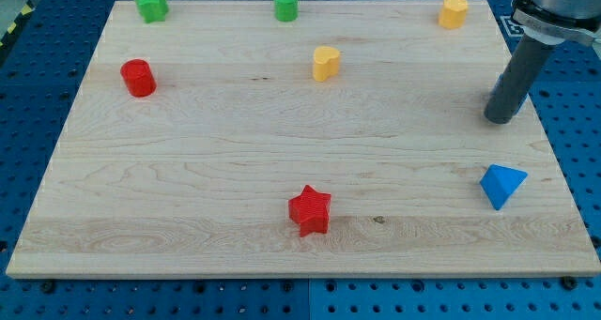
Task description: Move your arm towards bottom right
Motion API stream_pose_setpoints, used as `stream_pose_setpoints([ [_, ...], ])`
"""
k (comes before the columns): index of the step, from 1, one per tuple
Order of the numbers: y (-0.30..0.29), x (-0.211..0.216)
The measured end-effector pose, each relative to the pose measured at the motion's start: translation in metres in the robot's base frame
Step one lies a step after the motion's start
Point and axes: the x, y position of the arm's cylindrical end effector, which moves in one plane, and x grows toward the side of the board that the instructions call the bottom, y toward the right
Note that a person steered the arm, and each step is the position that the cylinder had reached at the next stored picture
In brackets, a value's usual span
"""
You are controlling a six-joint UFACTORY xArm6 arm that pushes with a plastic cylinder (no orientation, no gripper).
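Over on the right side of the board, about halfway between far and near, my tip (501,119) rests on the wood at the end of a straight dark rod that looks smooth and round. It has no jaws at all, so nothing opens, shuts or holds; it can only push. A blue block is right against its far side, mostly hidden behind it. The task has no block of its own; the place to reach is the near right corner of the pale wooden board (282,146), which lies below my tip and a little to the right. The other thing near that path is the blue pyramid-shaped block (501,185), with sharp edges and flat shiny sides, sitting just nearer than my tip. I think a straight slide to the corner could bump it. Farther off are the yellow chunky block (453,11) in the far right corner, the yellow heart-shaped block (325,63), the red star block (310,210) near the front, the green round block (285,4), the green star block (150,4) and the red round block (138,78) on the left.
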Motion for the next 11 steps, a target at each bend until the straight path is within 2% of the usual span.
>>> stream_pose_setpoints([
  [2, -0.049, 0.004],
  [4, -0.054, 0.006],
  [6, -0.032, 0.021],
  [7, 0.003, 0.04],
  [9, 0.045, 0.105],
  [11, 0.045, 0.107],
])
